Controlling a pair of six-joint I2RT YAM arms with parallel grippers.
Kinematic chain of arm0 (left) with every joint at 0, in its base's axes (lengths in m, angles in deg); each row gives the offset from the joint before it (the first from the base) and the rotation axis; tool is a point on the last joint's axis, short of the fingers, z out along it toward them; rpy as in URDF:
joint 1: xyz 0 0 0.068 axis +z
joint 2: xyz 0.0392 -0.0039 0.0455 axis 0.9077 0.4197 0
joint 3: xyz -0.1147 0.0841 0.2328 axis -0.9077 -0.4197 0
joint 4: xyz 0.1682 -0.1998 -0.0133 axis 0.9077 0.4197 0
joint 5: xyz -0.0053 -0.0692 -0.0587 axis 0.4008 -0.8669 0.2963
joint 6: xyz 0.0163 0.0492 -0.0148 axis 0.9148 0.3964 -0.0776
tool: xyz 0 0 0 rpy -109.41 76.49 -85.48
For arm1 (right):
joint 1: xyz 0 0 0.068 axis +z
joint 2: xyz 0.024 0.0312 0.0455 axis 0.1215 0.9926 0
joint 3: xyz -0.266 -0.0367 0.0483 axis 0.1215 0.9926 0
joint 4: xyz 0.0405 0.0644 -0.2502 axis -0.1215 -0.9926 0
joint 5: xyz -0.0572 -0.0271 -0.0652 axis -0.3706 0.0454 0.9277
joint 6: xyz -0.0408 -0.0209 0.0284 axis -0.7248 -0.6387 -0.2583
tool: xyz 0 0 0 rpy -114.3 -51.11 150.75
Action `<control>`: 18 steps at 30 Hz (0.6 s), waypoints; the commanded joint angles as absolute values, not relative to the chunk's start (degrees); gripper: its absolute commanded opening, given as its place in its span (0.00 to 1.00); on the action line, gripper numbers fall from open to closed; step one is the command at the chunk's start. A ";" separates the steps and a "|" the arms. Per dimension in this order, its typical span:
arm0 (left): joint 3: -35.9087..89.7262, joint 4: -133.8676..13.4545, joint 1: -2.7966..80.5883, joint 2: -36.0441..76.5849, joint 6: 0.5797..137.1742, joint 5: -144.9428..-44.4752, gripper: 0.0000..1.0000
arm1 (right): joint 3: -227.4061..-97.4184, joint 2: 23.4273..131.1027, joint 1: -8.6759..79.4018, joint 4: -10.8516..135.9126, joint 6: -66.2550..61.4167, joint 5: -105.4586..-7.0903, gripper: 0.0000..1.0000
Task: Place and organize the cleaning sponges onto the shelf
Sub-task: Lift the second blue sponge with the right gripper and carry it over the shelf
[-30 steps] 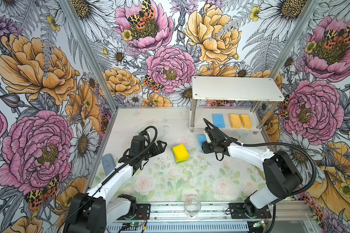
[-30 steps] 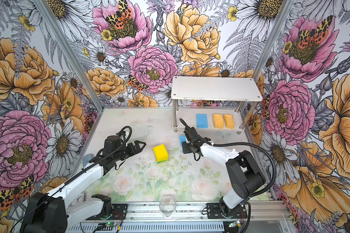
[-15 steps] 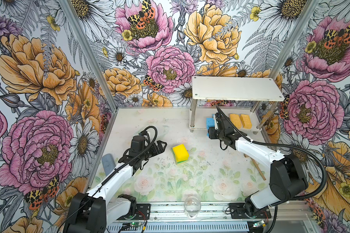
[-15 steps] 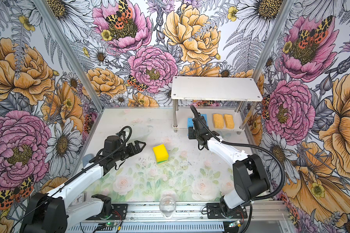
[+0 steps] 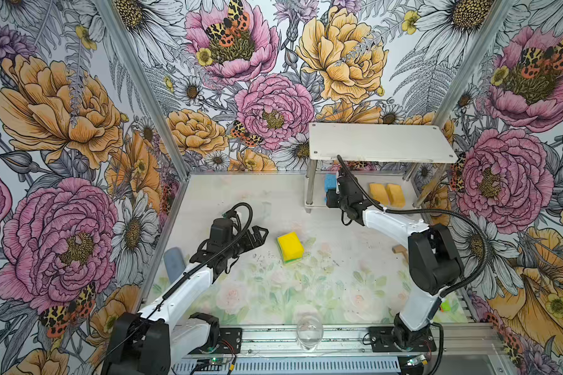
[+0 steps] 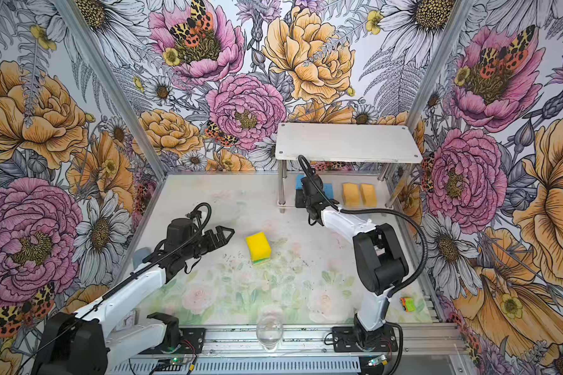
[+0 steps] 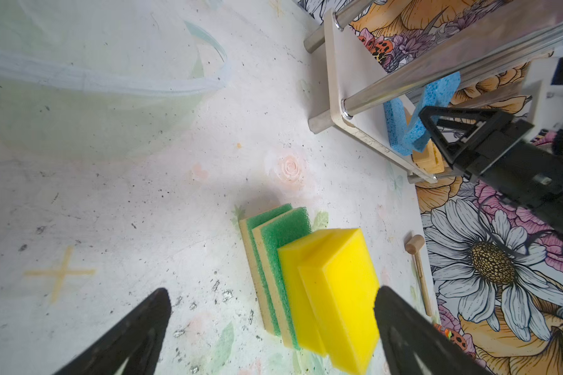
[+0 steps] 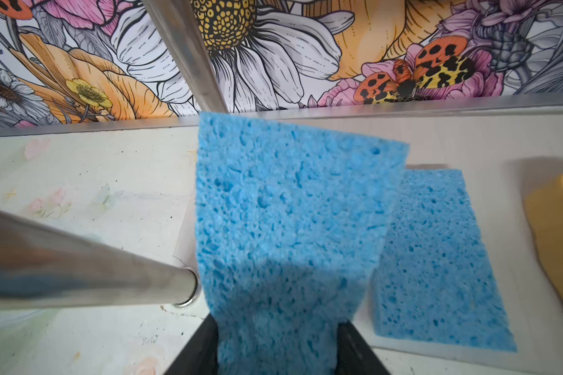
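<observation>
Your left gripper (image 5: 261,233) hangs empty with jaws spread wide, just left of the stack on the table (image 5: 241,292): two yellow sponges (image 5: 290,243) resting on two green-topped sponges (image 7: 283,224); your right gripper (image 8: 277,352) is clamped on a blue sponge (image 8: 286,211), tilted over the lower board of the shelf (image 5: 377,143) beside a front post; a second blue sponge (image 8: 436,259) lies flat next to it; two orange sponges (image 5: 386,194) lie further right

The left arm (image 5: 189,285) and right arm (image 5: 390,224) are wearing glossy white shells between bulky black joint housings. A ribbed black cable (image 5: 420,211) is running along each. The left gripper (image 5: 262,235) is showing black, open-framed triangular fingers (image 7: 137,331). Black base plates (image 5: 379,339) are carrying silver screws.
</observation>
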State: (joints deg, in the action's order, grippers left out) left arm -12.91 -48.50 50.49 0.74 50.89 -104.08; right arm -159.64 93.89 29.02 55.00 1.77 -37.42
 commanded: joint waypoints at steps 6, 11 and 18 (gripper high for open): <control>-13.58 -48.66 51.13 -0.47 51.12 -104.76 0.99 | -163.77 98.38 28.52 57.23 2.95 -34.80 0.55; -13.58 -48.82 51.23 -0.28 51.12 -104.87 0.99 | -164.77 99.95 28.51 57.22 2.64 -34.97 0.55; -13.54 -49.00 51.17 0.05 51.12 -104.98 0.99 | -166.87 102.50 28.43 56.52 1.47 -35.73 0.56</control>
